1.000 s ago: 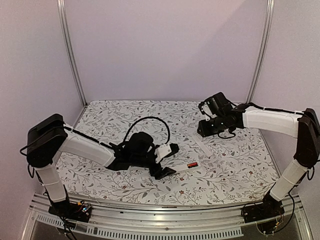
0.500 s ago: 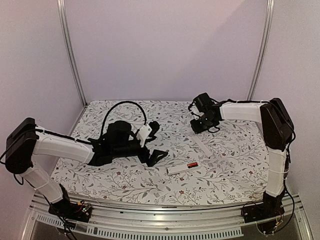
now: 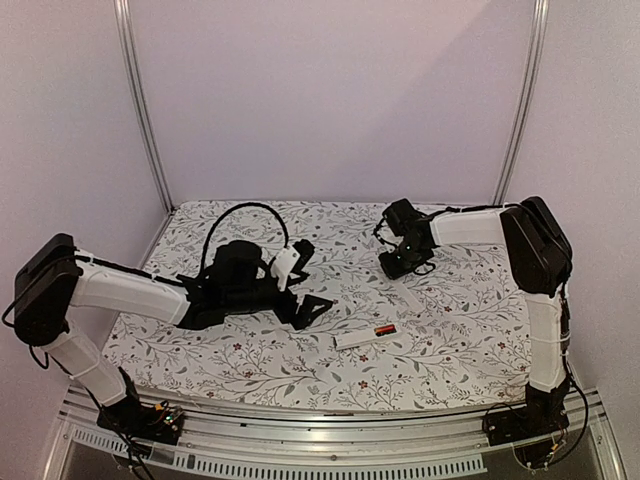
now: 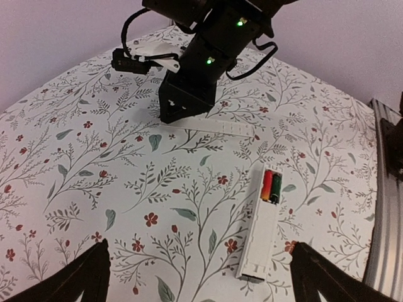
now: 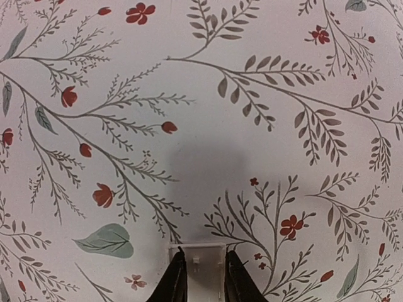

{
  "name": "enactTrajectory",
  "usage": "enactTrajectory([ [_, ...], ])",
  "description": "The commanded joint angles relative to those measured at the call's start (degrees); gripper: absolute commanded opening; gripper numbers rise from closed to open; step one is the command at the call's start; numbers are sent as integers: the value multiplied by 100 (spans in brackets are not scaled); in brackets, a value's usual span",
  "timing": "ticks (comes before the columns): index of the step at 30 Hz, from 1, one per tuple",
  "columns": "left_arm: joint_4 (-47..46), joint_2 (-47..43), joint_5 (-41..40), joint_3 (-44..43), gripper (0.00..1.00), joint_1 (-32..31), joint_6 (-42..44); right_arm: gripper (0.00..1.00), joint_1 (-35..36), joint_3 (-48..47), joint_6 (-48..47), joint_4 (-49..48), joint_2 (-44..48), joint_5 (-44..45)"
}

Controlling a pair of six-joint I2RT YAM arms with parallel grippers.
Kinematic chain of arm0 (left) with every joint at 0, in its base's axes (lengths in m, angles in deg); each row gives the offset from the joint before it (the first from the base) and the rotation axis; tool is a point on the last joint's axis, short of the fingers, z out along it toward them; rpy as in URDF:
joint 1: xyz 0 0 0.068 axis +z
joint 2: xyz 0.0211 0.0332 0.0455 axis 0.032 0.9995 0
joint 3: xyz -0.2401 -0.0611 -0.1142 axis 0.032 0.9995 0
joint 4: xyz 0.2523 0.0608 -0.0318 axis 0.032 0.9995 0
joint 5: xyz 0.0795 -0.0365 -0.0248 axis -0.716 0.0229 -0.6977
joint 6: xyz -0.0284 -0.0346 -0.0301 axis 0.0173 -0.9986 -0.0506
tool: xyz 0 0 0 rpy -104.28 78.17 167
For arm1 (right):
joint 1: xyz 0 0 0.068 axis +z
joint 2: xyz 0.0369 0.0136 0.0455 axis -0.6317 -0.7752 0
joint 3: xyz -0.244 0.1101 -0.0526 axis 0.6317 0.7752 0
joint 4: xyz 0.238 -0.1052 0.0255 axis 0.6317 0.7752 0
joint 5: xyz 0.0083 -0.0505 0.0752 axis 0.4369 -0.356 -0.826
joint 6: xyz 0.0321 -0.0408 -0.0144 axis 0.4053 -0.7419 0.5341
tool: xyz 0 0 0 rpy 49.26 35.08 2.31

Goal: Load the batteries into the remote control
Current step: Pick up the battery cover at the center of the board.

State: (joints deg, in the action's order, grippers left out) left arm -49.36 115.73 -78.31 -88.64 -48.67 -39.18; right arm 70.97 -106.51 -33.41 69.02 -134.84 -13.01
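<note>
Lying on the desk right of centre, the remote control holds both batteries, red-orange beside black, in its right-end slot. Just left of it the left claw gapes wide. Farther back, the right claw is closing on the end of the white cover strip.

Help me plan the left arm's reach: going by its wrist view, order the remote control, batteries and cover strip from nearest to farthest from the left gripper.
1. remote control, right of centre, its plain end closest to the open left gripper.
2. batteries, side by side in the remote's far end.
3. cover strip, farthest back, lying crosswise near centre.
</note>
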Motion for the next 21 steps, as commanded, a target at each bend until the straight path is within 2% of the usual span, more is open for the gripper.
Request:
enactTrajectory([
  [1, 38, 126, 96, -170, 100, 91, 0, 18, -32, -129, -53, 49, -163, -159],
  [9, 126, 156, 148, -193, 100, 110, 26, 13, -33, -153, -84, 113, -223, -41],
  [16, 208, 229, 274, -301, 100, 126, 75, 15, 0, -216, -86, 198, -46, 252],
  [21, 222, 303, 326, -363, 100, 132, 74, 10, 38, -311, -354, 235, -26, 232],
])
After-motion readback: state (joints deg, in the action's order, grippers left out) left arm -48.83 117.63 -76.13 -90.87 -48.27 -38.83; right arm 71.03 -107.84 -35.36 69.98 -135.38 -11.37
